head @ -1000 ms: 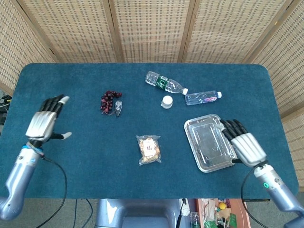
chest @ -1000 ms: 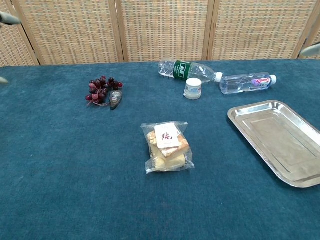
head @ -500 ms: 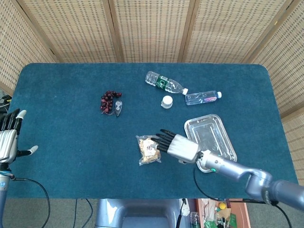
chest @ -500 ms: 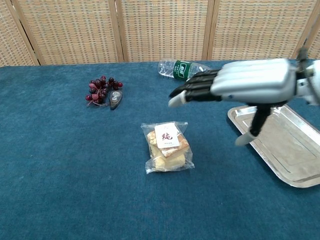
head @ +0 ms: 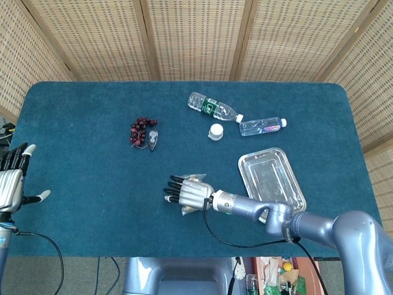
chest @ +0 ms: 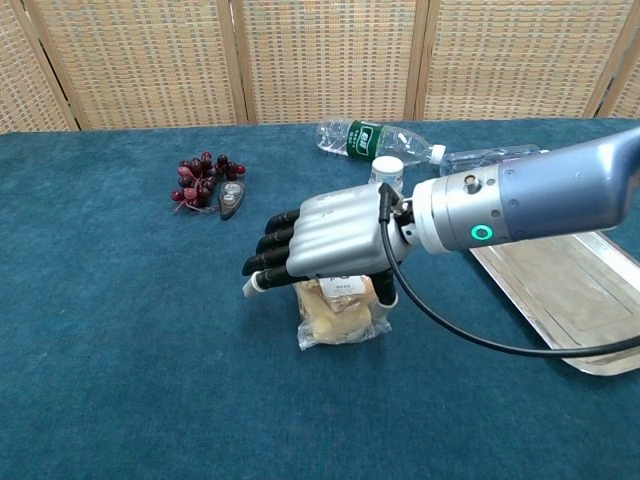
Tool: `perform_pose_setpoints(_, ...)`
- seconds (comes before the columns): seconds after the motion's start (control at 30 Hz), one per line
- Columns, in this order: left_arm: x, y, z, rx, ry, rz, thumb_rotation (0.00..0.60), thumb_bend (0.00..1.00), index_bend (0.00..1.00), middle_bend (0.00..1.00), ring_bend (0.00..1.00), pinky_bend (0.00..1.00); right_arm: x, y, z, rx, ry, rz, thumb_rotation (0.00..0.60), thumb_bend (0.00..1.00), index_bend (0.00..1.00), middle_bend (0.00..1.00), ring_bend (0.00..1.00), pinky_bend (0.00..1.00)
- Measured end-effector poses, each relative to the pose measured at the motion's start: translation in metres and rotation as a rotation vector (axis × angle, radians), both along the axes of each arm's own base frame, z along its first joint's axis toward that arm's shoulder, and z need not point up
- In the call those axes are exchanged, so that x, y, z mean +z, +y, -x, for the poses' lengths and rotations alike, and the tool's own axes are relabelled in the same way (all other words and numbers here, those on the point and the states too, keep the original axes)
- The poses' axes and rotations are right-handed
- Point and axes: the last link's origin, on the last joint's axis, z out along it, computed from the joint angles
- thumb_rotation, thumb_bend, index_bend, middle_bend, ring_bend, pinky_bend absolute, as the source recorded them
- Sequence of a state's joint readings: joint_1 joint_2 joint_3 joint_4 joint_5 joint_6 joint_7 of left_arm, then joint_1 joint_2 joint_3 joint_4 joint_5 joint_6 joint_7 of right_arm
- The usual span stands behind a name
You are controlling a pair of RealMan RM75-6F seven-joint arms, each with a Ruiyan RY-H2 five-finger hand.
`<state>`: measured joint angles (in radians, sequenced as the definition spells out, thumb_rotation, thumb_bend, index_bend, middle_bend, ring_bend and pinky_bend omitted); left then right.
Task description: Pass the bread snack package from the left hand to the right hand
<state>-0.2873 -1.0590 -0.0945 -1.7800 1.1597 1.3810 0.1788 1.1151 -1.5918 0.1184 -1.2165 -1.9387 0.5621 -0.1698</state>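
Right hand (chest: 325,240): lay palm down over the snack package, fingers stretched toward the left; whether it gripped the package could not be told
Snack package (chest: 340,312): sat on the blue bench (head: 92,166) near the front edge, mostly hidden under the right hand
Left hand (head: 12,181): hovered released at the far left edge, fingers apart, holding nothing
Tray (head: 273,184): lay just right of the package
2 bottles (head: 212,107): lay behind, near a small white jar (head: 215,131)
Grapes (head: 140,131): rested further left
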Motion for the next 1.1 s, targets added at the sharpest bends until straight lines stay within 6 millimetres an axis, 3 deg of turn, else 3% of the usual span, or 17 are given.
perform_pose_setpoints(0.03, 0.0, 0.0, 0.001, 0.001, -0.003, 0.001, 0.6, 0.0, 0.0, 0.0, 0.0, 0.0, -0.002, -0.001, 0.0, -0.005, 0.009, 0.009, 0.6, 0.0, 0.21, 0.1, 0.04, 0.05)
perform_pose_setpoints(0.1, 0.001, 0.001, 0.002, 0.004, -0.008, 0.005, 0.6, 0.0, 0.0, 0.0, 0.0, 0.0, -0.005, -0.003, 0.0, -0.012, 0.014, 0.021, 0.6, 0.0, 0.38, 0.29, 0.2, 0.24)
perform_pose_setpoints(0.2, 0.001, 0.001, 0.003, 0.007, -0.014, 0.01, 0.6, 0.0, 0.0, 0.0, 0.0, 0.0, -0.007, -0.003, 0.0, -0.013, 0.001, 0.028, 0.6, 0.08, 0.53, 0.5, 0.4, 0.47)
perform_pose_setpoints(0.3, 0.002, 0.002, 0.003, 0.005, -0.017, 0.013, 0.6, 0.0, 0.0, 0.0, 0.0, 0.0, -0.004, -0.003, -0.002, -0.011, -0.037, 0.029, 0.6, 0.15, 0.6, 0.59, 0.48, 0.55)
perform_pose_setpoints(0.5, 0.001, 0.002, 0.003, 0.006, -0.021, 0.021, 0.6, 0.0, 0.0, 0.0, 0.0, 0.0, 0.017, -0.007, -0.006, 0.033, -0.141, 0.061, 0.6, 0.15, 0.61, 0.61, 0.49, 0.57)
perform_pose_setpoints(0.7, -0.002, 0.002, 0.002, 0.004, -0.019, 0.034, 0.6, 0.0, 0.0, 0.0, 0.0, 0.0, 0.066, -0.025, 0.01, 0.057, -0.132, 0.161, 0.6, 0.15, 0.61, 0.61, 0.49, 0.57)
perform_pose_setpoints(0.87, -0.004, 0.001, 0.0, -0.004, -0.014, 0.042, 0.6, 0.0, 0.0, 0.0, 0.0, 0.0, 0.115, -0.038, 0.056, 0.019, -0.021, 0.286, 0.6, 0.15, 0.61, 0.61, 0.49, 0.52)
perform_pose_setpoints(1.1, -0.005, 0.001, -0.002, -0.01, -0.011, 0.039, 0.6, 0.0, 0.0, 0.0, 0.0, 0.0, 0.131, -0.031, 0.132, -0.076, 0.124, 0.33, 0.6, 0.15, 0.61, 0.61, 0.49, 0.48)
